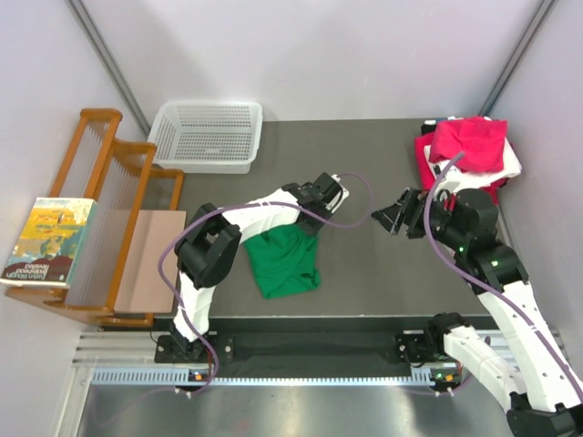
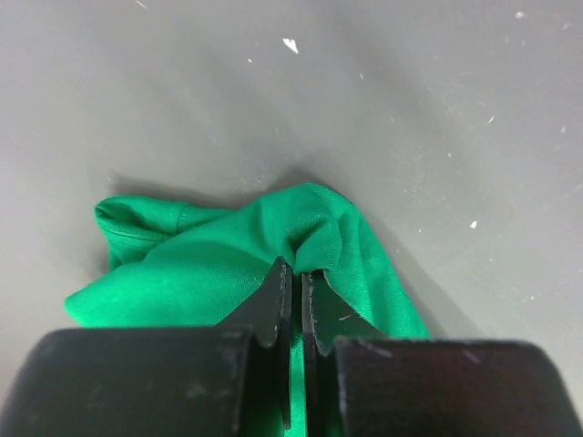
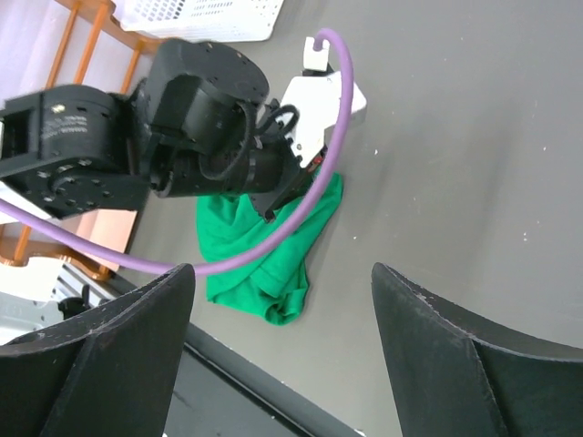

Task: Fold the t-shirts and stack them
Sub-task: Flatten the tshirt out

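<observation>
The left gripper (image 1: pixel 311 224) is pinching the green shirt (image 1: pixel 284 264). In the left wrist view its two black fingers (image 2: pixel 272 309) are standing almost together, and a raised fold of green cloth is being held between them at the shirt's far right edge. The rest of the green shirt is lying crumpled on the dark table (image 1: pixel 364 164), left of the middle and toward the near edge.

The right gripper (image 1: pixel 392 218) is hovering over the table to the right of the green shirt, well apart from it. Its jaws are spread wide, with nothing between them and nothing touching them.

At the far right corner of the table a pink shirt (image 1: pixel 469 141) is lying on top of a white shirt (image 1: pixel 516 164) and a red shirt (image 1: pixel 424 162).

A white mesh basket (image 1: pixel 208 135) is sitting at the far left of the table. A wooden rack (image 1: pixel 109 182) is standing along the left side, and a book (image 1: pixel 50 241) is resting on it. The book's cover is carrying print, but it is too small to read.
</observation>
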`<state>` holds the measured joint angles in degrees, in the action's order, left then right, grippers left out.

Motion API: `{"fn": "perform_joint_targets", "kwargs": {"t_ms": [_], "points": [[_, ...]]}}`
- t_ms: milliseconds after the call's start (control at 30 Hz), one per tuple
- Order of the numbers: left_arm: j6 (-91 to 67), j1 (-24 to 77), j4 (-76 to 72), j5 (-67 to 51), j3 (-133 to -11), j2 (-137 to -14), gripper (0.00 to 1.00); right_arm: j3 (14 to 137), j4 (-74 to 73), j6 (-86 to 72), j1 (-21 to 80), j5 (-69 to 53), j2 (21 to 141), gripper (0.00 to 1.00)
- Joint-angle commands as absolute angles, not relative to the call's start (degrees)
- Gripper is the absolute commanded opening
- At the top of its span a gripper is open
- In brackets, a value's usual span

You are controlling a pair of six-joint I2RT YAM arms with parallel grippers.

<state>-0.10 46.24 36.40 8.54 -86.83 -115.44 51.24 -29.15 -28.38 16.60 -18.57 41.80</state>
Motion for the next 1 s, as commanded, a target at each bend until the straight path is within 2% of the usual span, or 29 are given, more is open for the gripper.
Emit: {"fn": "perform_joint_targets", "kwargs": {"t_ms": [0,233,367,567,733,967], "points": [[-0.35,44.83,38.31,8.88,-92.01,-110.49,0.0,49.32,-27.42,-26.72,15.82,-18.9,42.53,0.78],[-0.88,33.94,45.25,-2.6,-94.84,-97.41,0.0,45.71,-26.02,-25.58,15.73,-19.51,47.63,0.79],[1.48,26.47,47.29,-6.94,-89.14,-89.58,0.0,44.39,-23.56,-25.4,15.73,-20.3,50.79,0.8],[4.66,24.09,47.63,-9.65,-76.84,-78.93,0.0,42.98,-19.26,-25.93,15.73,-25.83,58.79,0.78],[6.06,23.73,49.3,-13.45,-73.39,-75.5,0.0,41.49,-12.59,-26.72,15.82,-31.63,67.31,0.76],[4.66,23.29,49.75,-13.71,-72.16,-76.11,0.0,42.97,-1.69,-29.53,18.71,-37.79,82.95,0.65]]}}
